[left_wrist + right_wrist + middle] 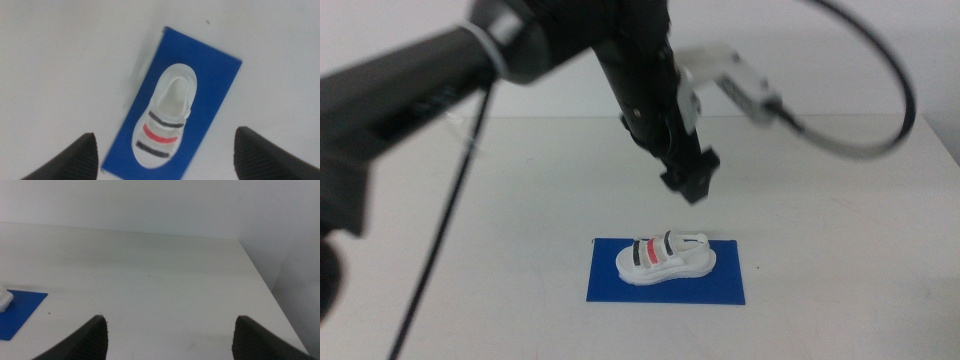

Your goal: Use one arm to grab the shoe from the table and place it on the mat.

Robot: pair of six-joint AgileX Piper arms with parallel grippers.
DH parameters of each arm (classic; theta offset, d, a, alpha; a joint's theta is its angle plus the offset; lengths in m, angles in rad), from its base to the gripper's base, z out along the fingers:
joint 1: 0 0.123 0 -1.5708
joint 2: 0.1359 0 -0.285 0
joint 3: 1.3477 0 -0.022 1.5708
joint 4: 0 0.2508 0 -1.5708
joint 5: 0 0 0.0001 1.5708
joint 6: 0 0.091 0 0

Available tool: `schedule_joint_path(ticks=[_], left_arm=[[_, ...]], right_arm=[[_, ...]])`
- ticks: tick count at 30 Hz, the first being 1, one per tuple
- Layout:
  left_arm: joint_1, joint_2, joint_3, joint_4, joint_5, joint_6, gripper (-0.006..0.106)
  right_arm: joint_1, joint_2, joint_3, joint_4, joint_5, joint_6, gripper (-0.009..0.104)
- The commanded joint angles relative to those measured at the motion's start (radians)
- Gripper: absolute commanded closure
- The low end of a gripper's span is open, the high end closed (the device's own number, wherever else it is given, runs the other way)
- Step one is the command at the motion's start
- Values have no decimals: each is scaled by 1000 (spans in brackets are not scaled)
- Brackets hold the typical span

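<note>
Mat [665, 272] lies flat on the white counter [840, 230] on the near side, and the shoe [666, 258] rests fully inside its blue area, on its sole, so the placing looks done. I judge the shoe lies along the length of the mat because this leaves a blue margin on every side. Above and a little behind it hangs the left hand [688, 185], with jaws wide apart and nothing between them, well clear of the straps; it looks straight down on the shoe. The right hand [170, 335] waits at the side, also open and empty.
</note>
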Motion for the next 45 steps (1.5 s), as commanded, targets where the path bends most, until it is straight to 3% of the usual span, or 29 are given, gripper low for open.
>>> schedule_joint_path(ticks=[1,8,20,25,34,45], left_arm=[[15,-106,-29,10,14,-204,8],[74,-227,-29,104,-139,-549,8],[184,-429,56,203,-273,-712,8],[237,-618,317,287,-588,-714,8],[428,-982,933,290,-1068,-779,8],[555,-1416,1443,302,-1177,-778,8]], right_arm=[[-1,-26,5,-9,-76,-8,31],[-1,-26,5,-9,-76,-8,31],[-1,-26,5,-9,-76,-8,31],[-1,-26,5,-9,-76,-8,31],[-1,-26,5,-9,-76,-8,31],[-1,-26,5,-9,-76,-8,31]])
